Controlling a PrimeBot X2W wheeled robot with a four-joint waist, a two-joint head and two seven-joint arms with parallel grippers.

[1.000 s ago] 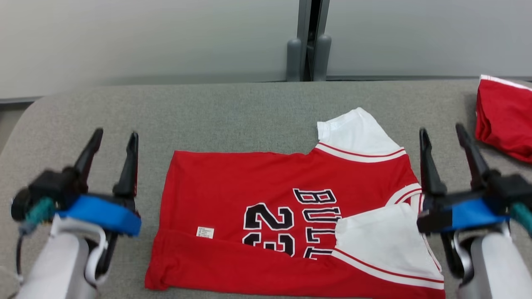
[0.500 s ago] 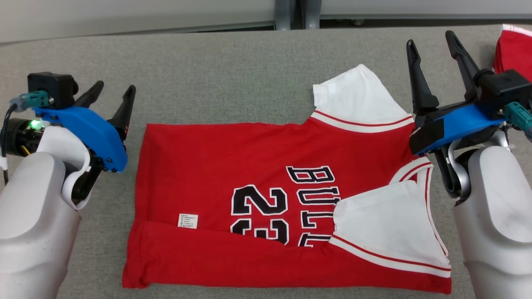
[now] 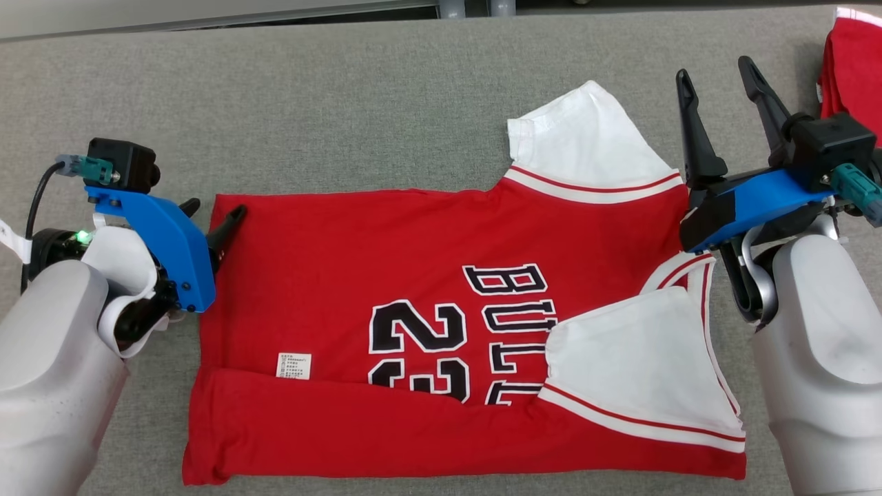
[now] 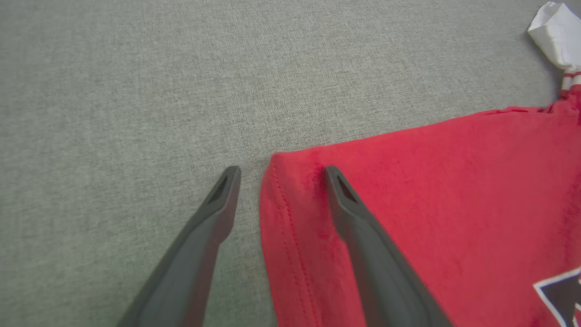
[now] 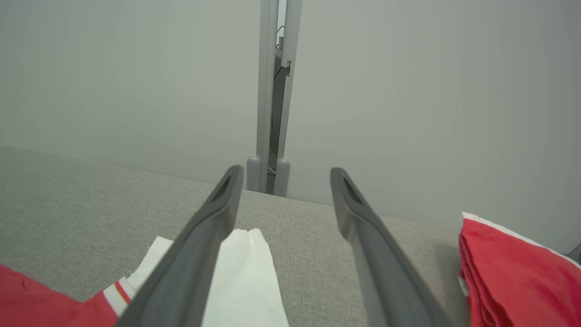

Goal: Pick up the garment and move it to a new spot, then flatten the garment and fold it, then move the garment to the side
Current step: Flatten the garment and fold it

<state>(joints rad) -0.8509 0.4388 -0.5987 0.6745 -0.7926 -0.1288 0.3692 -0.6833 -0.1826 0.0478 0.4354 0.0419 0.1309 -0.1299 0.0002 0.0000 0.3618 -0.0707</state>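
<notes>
Tabletop (image 3: 386, 83): grey woven cloth surface, running from one side of the head view to the other.
Garment (image 3: 386, 275): red jersey with black, white-edged lettering and the number 23. It is spread flat at the middle of the tabletop, hem towards the robot's left and collar end towards its right.
Near edge of the garment: a long strip is folded up over the body and covers the lower part of the number.
Far sleeve (image 3: 586, 145): white with red-and-white trim, lying flat on the tabletop beyond the body.
Near sleeve (image 3: 634, 365): white, folded inwards over the chest and hiding the end of the lettering.
Label (image 3: 294, 365): small white tag on the red cloth, just above the folded strip.
Left hand (image 3: 216, 207): released and grasping nothing, lowered at the far hem corner. One finger is over bare tabletop, the other over the red cloth, with the hem edge between them. Whether the tip presses the cloth cannot be told.
Right hand (image 3: 714, 67): released and empty, raised beside the collar end, just right of the far sleeve, fingers pointing at the wall (image 5: 408, 91).
Second red garment (image 3: 851, 62): folded, at the far right corner, apart from the jersey.
Post (image 5: 272, 91): grey upright between two wall panels.
</notes>
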